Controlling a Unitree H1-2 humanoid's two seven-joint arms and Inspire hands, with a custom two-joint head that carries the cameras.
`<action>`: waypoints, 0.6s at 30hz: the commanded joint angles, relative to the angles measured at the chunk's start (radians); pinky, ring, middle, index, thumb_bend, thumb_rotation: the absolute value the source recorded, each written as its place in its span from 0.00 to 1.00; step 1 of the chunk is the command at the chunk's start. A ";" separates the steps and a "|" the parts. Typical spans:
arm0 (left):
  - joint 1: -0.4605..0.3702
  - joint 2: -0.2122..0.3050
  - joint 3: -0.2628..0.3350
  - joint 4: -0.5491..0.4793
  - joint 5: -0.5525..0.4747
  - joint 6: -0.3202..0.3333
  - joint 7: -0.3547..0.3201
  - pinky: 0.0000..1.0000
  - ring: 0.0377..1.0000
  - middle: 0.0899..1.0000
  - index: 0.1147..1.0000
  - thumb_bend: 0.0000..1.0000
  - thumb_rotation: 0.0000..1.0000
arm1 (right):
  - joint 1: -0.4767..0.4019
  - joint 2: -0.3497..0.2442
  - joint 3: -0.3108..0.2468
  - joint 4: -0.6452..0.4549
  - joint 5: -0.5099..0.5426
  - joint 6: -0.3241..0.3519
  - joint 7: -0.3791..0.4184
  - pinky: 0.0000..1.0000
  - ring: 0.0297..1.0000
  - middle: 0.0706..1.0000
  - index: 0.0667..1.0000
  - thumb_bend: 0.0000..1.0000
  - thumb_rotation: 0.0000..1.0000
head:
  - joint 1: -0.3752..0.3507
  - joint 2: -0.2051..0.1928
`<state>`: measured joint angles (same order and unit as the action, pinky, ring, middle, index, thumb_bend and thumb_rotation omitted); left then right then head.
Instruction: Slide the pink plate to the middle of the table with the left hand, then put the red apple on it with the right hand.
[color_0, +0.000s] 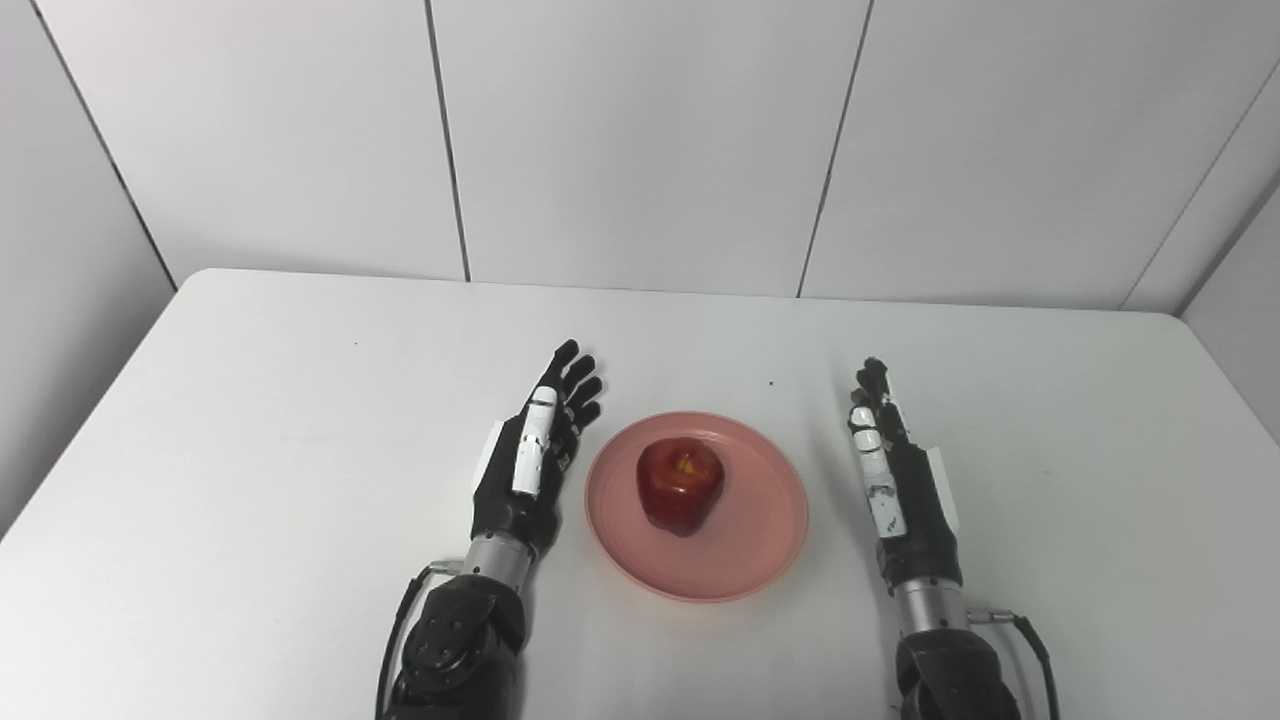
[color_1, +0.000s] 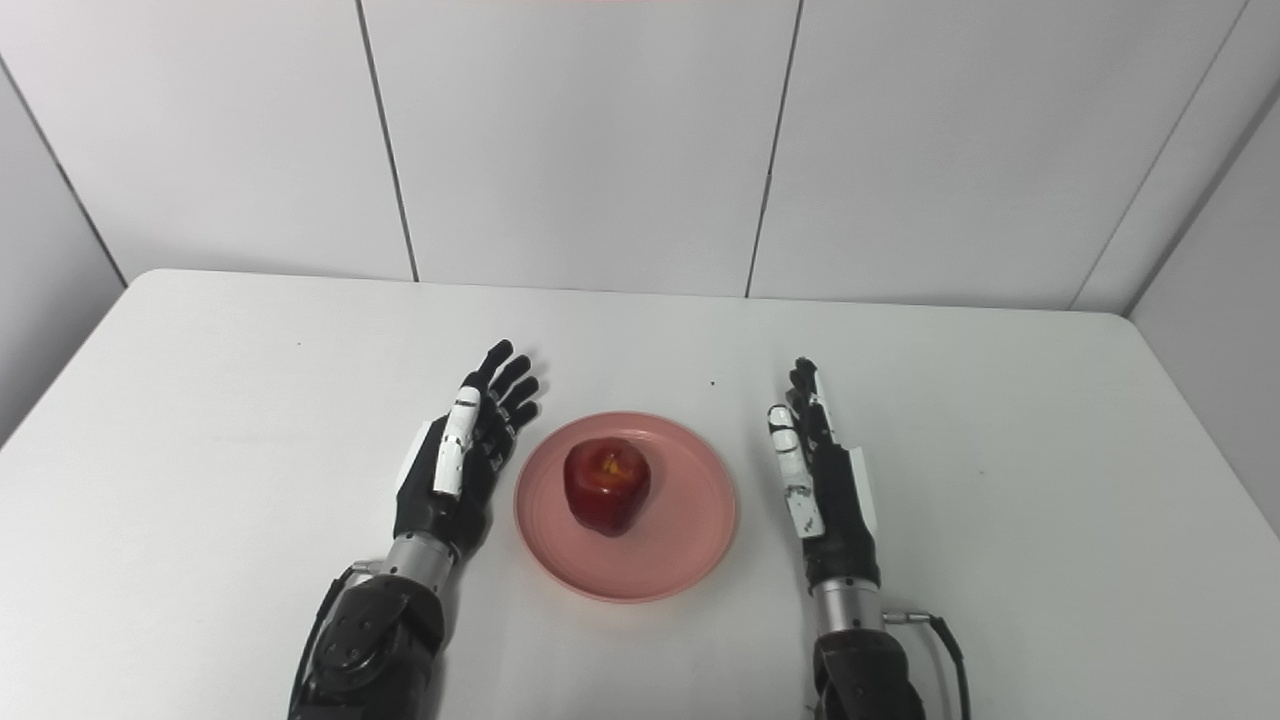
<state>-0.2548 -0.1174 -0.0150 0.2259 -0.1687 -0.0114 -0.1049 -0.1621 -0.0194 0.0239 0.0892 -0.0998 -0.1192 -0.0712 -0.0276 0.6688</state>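
Observation:
The pink plate (color_0: 745, 545) lies on the white table (color_0: 250, 450), near the middle and toward the front. The red apple (color_0: 680, 485) sits on the plate, a little left of its centre. My left hand (color_0: 535, 450) rests just left of the plate, open and empty, fingers stretched forward. My right hand (color_0: 895, 470) rests to the right of the plate with a small gap, open and empty, fingers stretched forward. The same scene shows in the right eye view: plate (color_1: 690, 540), apple (color_1: 606, 485), left hand (color_1: 462, 450), right hand (color_1: 820, 470).
Grey wall panels (color_0: 640, 130) stand behind the table's far edge. A thin cable (color_0: 1035, 645) runs by my right wrist. A tiny dark speck (color_0: 770, 382) lies on the table beyond the plate.

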 joint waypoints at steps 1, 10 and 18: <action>0.051 0.005 0.003 0.024 -0.001 0.008 0.001 0.95 0.93 0.94 0.92 0.36 1.00 | -0.002 0.008 0.002 -0.009 0.002 -0.044 0.000 0.95 0.97 0.97 0.97 0.33 1.00 | -0.004 0.004; 0.054 0.006 0.012 0.038 -0.008 -0.003 0.003 0.95 0.94 0.94 0.93 0.37 1.00 | 0.005 0.007 0.000 -0.009 0.028 -0.057 0.014 0.97 0.98 0.97 0.97 0.31 1.00 | -0.003 0.004; 0.056 0.004 0.014 0.030 -0.010 -0.001 0.001 0.95 0.93 0.94 0.92 0.37 1.00 | 0.008 0.004 0.002 -0.016 0.027 -0.055 0.023 0.98 0.98 0.98 0.97 0.31 1.00 | -0.004 0.005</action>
<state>-0.2460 -0.1191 -0.0102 0.2237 -0.1699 -0.0158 -0.1048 -0.1581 -0.0174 0.0241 0.0857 -0.0740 -0.1236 -0.0509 -0.0322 0.6750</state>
